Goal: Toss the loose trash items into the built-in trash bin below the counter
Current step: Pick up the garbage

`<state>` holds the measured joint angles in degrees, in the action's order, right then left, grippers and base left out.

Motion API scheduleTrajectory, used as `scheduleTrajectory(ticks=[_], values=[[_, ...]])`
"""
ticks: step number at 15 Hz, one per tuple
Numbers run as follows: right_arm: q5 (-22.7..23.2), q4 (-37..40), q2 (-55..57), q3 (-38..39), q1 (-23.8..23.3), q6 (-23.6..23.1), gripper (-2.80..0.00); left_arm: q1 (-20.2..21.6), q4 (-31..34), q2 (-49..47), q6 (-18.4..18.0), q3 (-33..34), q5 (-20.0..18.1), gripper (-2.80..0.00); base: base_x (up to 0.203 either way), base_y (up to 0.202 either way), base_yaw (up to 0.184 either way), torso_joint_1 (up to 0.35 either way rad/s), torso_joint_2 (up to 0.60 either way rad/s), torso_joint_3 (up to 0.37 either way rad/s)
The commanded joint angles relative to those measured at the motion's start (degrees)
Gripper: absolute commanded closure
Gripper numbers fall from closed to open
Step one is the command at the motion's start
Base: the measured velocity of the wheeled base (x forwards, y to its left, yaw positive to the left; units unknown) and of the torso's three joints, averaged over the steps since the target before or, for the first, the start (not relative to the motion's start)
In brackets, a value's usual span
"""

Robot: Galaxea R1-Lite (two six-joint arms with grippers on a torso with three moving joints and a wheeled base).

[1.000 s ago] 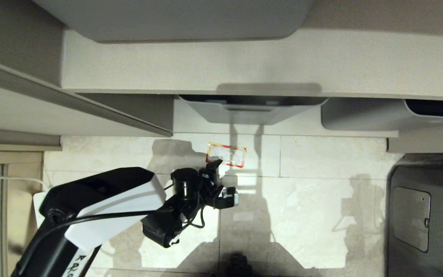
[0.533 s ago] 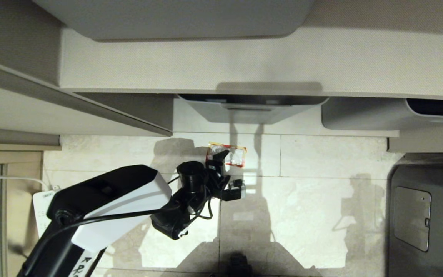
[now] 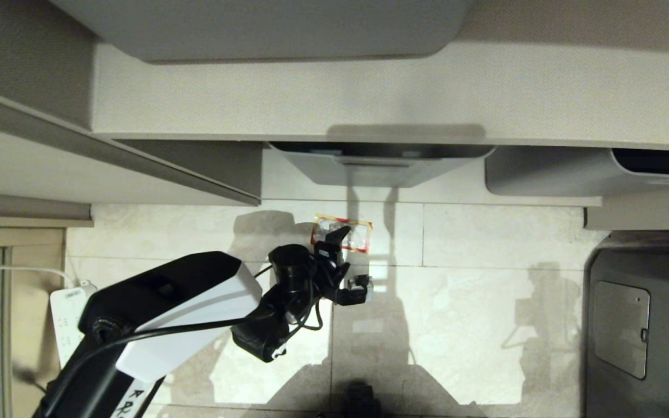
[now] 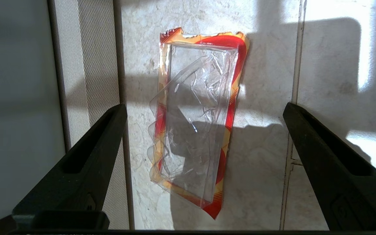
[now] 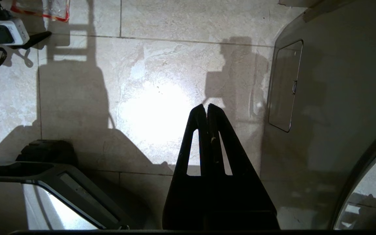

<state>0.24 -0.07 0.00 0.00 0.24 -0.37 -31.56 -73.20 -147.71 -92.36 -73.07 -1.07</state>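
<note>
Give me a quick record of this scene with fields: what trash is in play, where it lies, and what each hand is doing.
trash item: clear red-and-yellow-edged wrapper
wrapper location: flat on the tiled floor, in front of the beige shelf unit
left hand: open, hovering over the wrapper, fingers either side of it, no contact seen
right hand: shut, empty, parked over bare floor
wrapper state: crumpled, not gripped

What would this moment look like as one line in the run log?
left gripper: open, above red-and-yellow-edged wrapper | wrapper: flat on floor tile | right gripper: shut, idle
</note>
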Motion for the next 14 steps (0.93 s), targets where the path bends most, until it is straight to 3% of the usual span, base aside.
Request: scheduleTrajectory(ticks=[1, 8, 14], values=[[0.0, 0.0, -0.1, 0.0, 0.0, 0.0, 0.0, 0.4, 0.2, -0.9, -0.7, -0.3, -0.5, -2.8, 0.0, 0.0, 0.0, 0.0, 0.0, 0.0], [0.0, 0.0, -0.1, 0.0, 0.1, -0.1, 0.0, 1.0, 5.2, -1.5, -0.6, -6.7, -0.2, -2.8, 0.0, 0.0, 0.0, 0.0, 0.0, 0.0], [0.0, 0.0, -0.1, 0.0, 0.0, -0.2, 0.0, 1.3, 5.3, -1.9, -0.6, -7.2, -0.2, -2.8, 0.0, 0.0, 0.0, 0.0, 0.0, 0.0]])
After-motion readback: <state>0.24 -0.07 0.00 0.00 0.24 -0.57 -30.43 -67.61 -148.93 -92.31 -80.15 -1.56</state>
